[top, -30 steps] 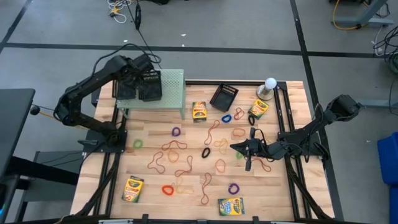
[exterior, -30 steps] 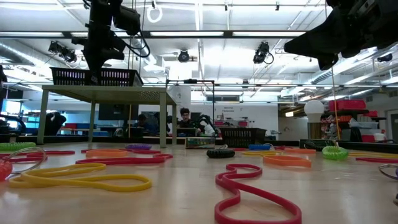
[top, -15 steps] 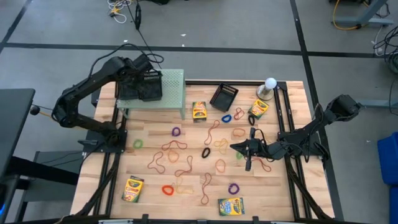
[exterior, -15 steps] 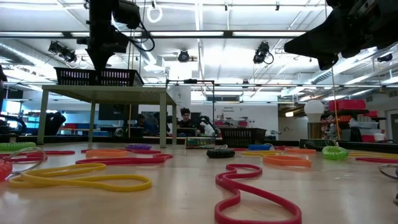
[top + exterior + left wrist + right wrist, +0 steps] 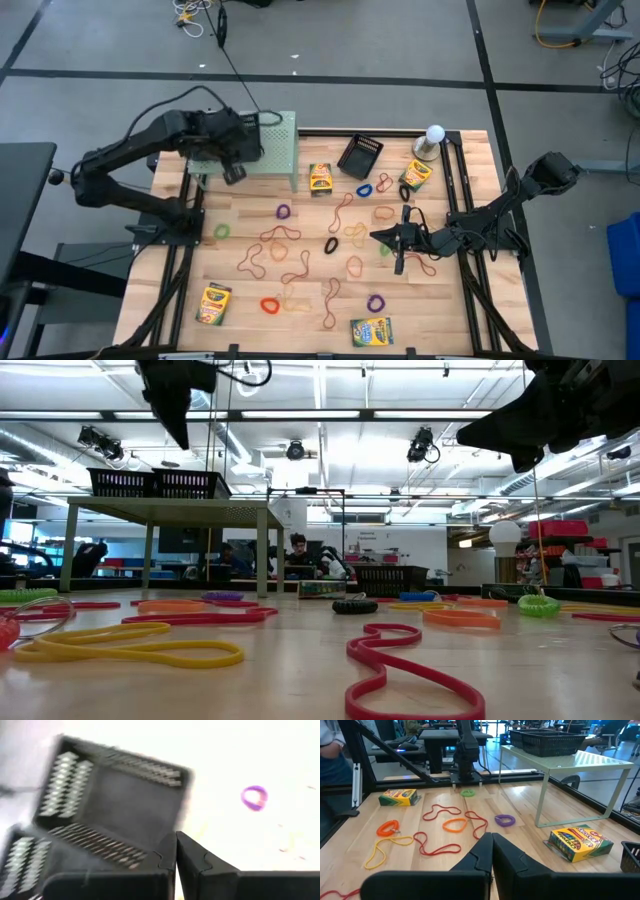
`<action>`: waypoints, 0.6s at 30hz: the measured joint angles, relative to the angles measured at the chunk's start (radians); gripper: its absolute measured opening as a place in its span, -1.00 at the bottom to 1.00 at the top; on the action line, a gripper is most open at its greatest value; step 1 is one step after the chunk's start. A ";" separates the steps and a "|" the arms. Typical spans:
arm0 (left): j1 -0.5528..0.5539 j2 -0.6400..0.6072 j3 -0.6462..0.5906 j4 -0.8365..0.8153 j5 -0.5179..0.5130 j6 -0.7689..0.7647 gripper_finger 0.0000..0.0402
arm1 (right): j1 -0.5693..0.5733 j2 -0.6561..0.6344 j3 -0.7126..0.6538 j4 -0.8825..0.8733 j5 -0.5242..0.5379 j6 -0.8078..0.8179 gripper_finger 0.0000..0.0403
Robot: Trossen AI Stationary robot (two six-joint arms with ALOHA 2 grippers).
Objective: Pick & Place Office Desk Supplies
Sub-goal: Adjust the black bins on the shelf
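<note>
Currently, by label:
Left gripper (image 5: 233,172): upper left of the high view, fingers pressed together, empty, raised over the near edge of the pale green perforated stand (image 5: 285,150).
Mesh trays: two black ones (image 5: 155,483) side by side on the stand; a third tray (image 5: 360,155) tilted on the table, upper centre.
Right gripper (image 5: 397,240): right of centre, well above the table, fingers closed on nothing.
Rubber bands (image 5: 283,212): scattered across the table's middle.
Crayon boxes (image 5: 320,178): four lie apart around the table.
</note>
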 joint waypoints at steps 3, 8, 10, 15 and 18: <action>-0.064 0.002 0.000 0.000 0.059 0.002 -0.95 | 0.000 0.000 0.000 0.000 0.000 0.000 -0.94; -0.122 0.033 0.000 -0.017 0.045 -0.002 -0.95 | 0.000 0.000 0.000 0.000 -0.001 0.001 -0.94; -0.124 0.046 0.000 -0.043 0.019 -0.001 -0.95 | 0.000 0.000 0.000 0.000 -0.002 0.001 -0.94; -0.125 0.081 0.000 -0.083 -0.064 0.003 -0.95 | 0.000 0.000 0.000 0.000 -0.003 0.001 -0.94; -0.125 0.099 0.000 -0.090 -0.070 0.008 -0.95 | 0.000 0.000 0.000 0.000 -0.003 0.002 -0.94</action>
